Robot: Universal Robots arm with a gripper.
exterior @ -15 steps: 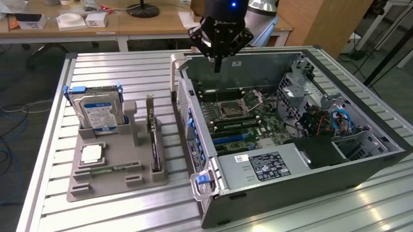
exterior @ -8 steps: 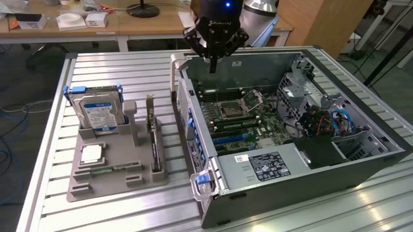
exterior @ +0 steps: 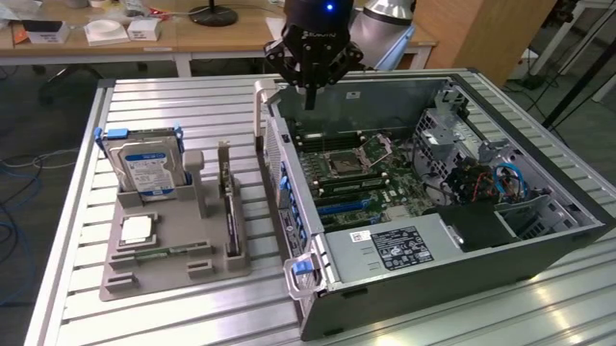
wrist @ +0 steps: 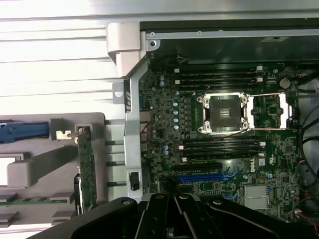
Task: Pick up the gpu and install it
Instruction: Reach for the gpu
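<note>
Black hand [exterior: 309,99] closed, empty, hanging over the far edge of the open case [exterior: 462,285]. Gpu [exterior: 230,216] stands on edge in grey holder [exterior: 154,277] on tabletop [exterior: 192,108], near hard drive [exterior: 144,169]. Case wall separates gpu from motherboard [exterior: 385,184].

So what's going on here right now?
The gripper, shut and empty, hangs above the open computer case. The gpu stands on edge in the grey holder on the table, at the exterior view's left of the case, not yet picked up.
</note>
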